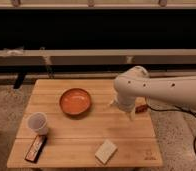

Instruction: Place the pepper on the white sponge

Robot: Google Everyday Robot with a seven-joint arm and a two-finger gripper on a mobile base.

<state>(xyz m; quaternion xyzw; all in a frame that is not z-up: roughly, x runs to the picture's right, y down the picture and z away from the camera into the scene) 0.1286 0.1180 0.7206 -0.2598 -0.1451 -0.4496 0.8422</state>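
Gripper [130, 114] being held well above right side of table [81, 135], jaws spread wide, nothing gripped. Pepper [141, 108] being partly hidden by arm at right table edge; long axis, pointing indeterminable. Sponge [106, 151] lying near front edge, well apart from pepper.

There is one wooden worktop [91, 132]. On it are one orange bowl [75, 102], one white cup [38, 122], one white sponge [106, 151], one dark flat bar [35, 148] with red marks, and one small red pepper [141, 108]. There is one white robot arm [166, 92]. It has one end effector [132, 116], hanging over the worktop's right side, just beside the pepper, fingers apart.
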